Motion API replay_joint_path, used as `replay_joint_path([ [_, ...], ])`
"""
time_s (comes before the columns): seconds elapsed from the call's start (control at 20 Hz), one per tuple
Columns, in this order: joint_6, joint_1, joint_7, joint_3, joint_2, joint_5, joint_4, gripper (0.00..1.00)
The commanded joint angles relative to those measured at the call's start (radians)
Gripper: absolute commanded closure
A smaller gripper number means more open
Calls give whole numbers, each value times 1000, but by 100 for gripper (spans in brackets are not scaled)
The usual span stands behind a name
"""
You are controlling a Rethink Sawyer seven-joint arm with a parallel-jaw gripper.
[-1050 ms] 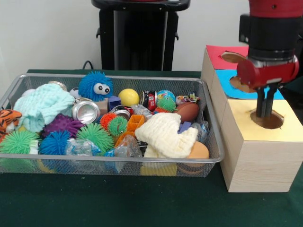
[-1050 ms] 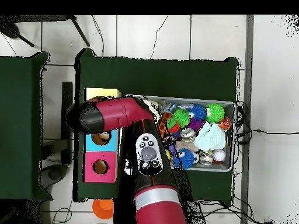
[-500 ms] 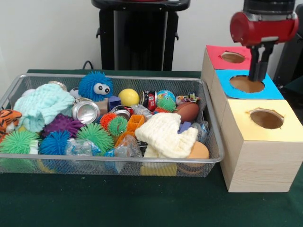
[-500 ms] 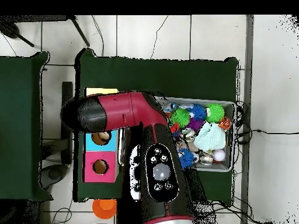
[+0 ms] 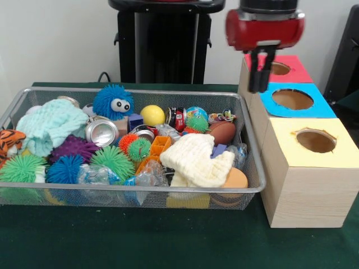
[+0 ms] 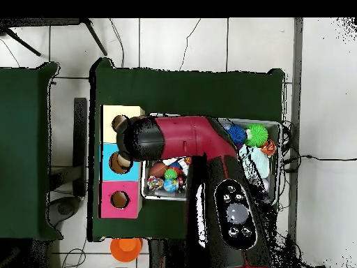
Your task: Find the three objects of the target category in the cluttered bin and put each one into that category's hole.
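Note:
My gripper (image 5: 259, 84) hangs above the gap between the wire bin (image 5: 140, 190) and the wooden box, beside the blue and yellow holes. It looks open, with a narrow gap and nothing held. The box also has a red hole. The bin is packed with spiky balls (image 5: 114, 159), a blue fuzzy ball with eyes (image 5: 113, 102), a yellow ball (image 5: 152, 115), a silver can (image 5: 101, 131), a cream cloth (image 5: 196, 159) and a mint cloth (image 5: 53, 124). In the overhead view the arm (image 6: 188, 143) hides the gripper and much of the bin.
A brown football (image 5: 222, 133) lies by the bin's right wall. A tiger toy (image 5: 8, 140) pokes in at the left edge. The box (image 6: 120, 164) stands tight against the bin. An orange object (image 6: 123, 248) sits off the table.
The gripper rose out of the yellow hole, passed over the blue hole and moved left to the bin side of the blue and yellow holes. Nothing in the bin has shifted.

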Motion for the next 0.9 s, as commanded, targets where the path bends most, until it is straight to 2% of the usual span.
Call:
replay_joint_path([
  [0.05,187,-78,-290,98,51,-99,103,100],
  [0.25,263,-115,-343,139,80,-134,83,100],
  [0.3,311,-123,-358,150,93,-136,77,100],
  [0.4,332,-136,-354,169,107,-141,81,100],
  [0.65,362,-161,-316,212,125,-137,117,100],
  [0.9,327,-188,-251,266,150,-103,172,100],
])
